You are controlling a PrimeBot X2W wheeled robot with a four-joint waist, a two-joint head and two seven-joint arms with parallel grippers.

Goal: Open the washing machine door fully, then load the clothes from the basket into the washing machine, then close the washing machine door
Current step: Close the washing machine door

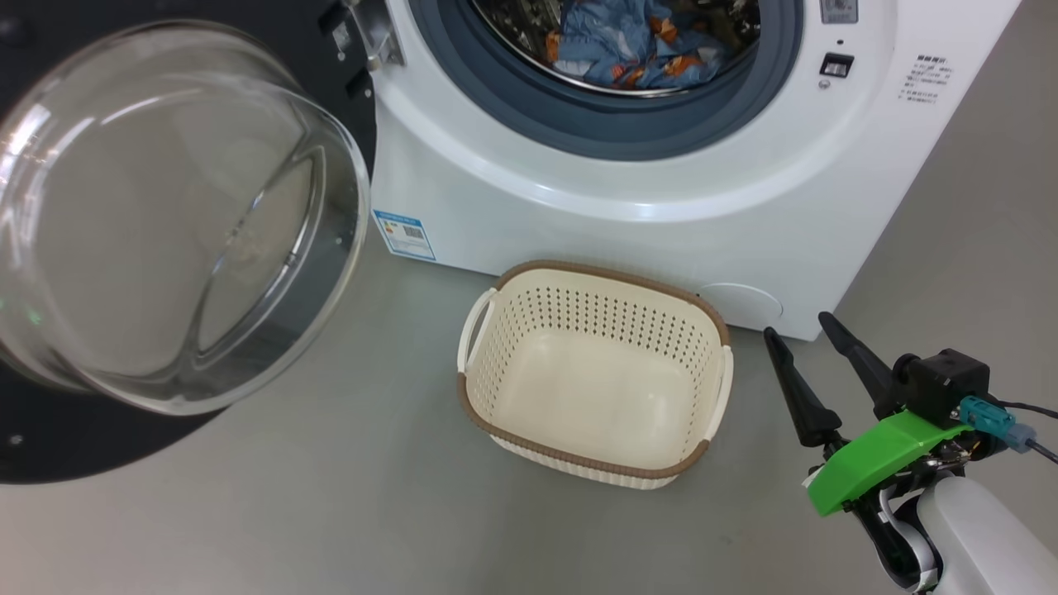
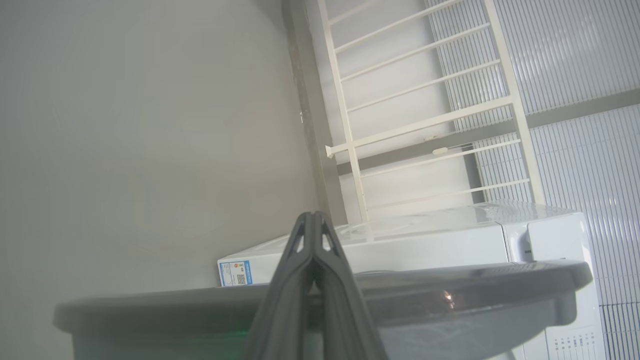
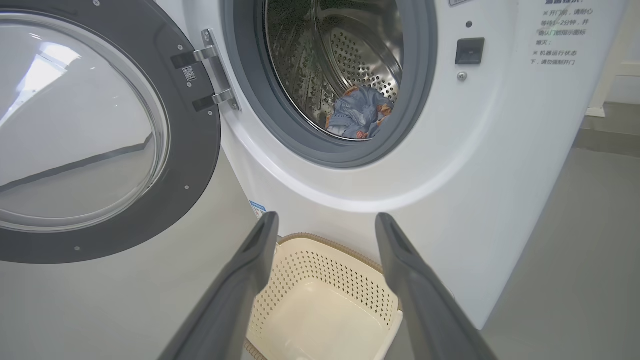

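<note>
Since the clothes point(image 1: 636, 49) are loaded, my right jaws idle open, basket point(image 3: 330, 275) ahead. Shut left jaws face the door point(image 2: 450, 285), I reckon to push.

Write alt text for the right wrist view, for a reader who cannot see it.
A white washing machine stands with its round door swung wide open to the left and blue printed clothes lying in the steel drum. Below it an empty cream basket sits on the grey floor between the two dark fingers of the open right pincer.
</note>
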